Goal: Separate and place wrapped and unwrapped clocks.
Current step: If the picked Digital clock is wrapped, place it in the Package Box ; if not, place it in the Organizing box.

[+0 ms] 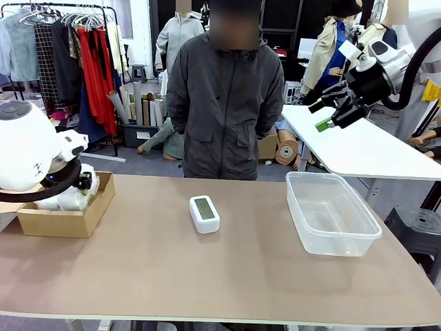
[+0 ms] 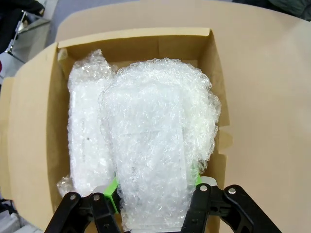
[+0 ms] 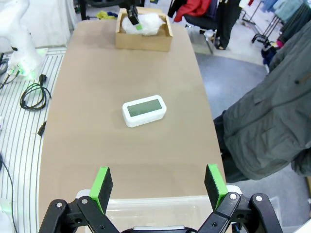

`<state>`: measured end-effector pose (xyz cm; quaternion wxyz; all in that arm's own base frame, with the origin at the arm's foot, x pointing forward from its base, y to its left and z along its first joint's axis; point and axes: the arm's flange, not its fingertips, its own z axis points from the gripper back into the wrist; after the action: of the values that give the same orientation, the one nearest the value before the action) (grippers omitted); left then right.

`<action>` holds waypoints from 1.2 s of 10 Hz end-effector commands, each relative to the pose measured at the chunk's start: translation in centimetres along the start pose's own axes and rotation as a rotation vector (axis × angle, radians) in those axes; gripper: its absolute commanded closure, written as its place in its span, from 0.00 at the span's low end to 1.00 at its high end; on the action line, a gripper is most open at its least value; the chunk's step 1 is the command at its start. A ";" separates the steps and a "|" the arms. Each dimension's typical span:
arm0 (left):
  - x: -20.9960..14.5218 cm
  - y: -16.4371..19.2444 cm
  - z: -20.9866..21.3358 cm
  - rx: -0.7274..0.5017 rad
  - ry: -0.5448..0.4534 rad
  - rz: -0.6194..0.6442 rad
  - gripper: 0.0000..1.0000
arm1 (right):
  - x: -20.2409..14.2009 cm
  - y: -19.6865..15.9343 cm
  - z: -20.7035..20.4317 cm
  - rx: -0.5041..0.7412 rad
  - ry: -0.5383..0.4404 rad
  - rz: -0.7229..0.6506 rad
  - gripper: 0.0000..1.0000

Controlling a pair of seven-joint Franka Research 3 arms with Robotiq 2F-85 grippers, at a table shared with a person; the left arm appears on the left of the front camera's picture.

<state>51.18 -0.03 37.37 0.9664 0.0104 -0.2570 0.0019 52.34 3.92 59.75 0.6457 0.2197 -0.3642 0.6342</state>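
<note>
The left claw [image 2: 153, 184] clamps a wrapped clock [image 2: 155, 141] lengthwise over the cardboard box [image 2: 146, 46], alongside the second bundle [image 2: 86, 131], while the right claw [image 3: 159, 180], released, hangs high facing the bare clock [image 3: 144, 110].

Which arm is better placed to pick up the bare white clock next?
Probably right: the right gripper is open and empty, facing the white rounded-rectangular digital clock. The left gripper is shut on a bubble-wrapped bundle at the cardboard box.

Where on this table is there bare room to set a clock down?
Free: the near strip of table, the stretch between cardboard box and bare clock, the clear bin's inside. Crowded: the box, holding a loose bundle and the gripped bundle in the left gripper.
</note>
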 end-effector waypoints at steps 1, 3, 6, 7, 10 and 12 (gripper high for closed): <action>0.5 1.0 -0.7 -0.031 -0.008 -0.008 1.00 | 0.0 0.0 0.1 -0.003 0.009 0.006 0.00; 0.2 1.1 -1.6 -0.030 0.010 -0.008 0.96 | 0.0 0.0 0.1 -0.003 0.009 0.006 0.00; -0.3 1.2 -2.3 -0.030 0.035 -0.008 0.40 | 0.0 0.0 0.1 -0.003 0.009 0.006 0.00; -0.3 1.2 -2.3 -0.031 0.034 -0.007 0.20 | 0.0 0.0 0.1 -0.003 0.009 0.006 0.00; 0.0 0.6 -1.1 -0.019 0.053 0.008 0.00 | 0.0 0.0 0.1 -0.003 0.009 0.006 0.00; 1.0 -0.3 0.4 0.008 0.096 0.009 0.00 | 0.0 0.0 0.1 -0.003 0.009 0.006 0.00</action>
<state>51.64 0.06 36.94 0.9732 0.0060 -0.2300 0.0027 52.35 3.92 59.75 0.6457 0.2198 -0.3642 0.6342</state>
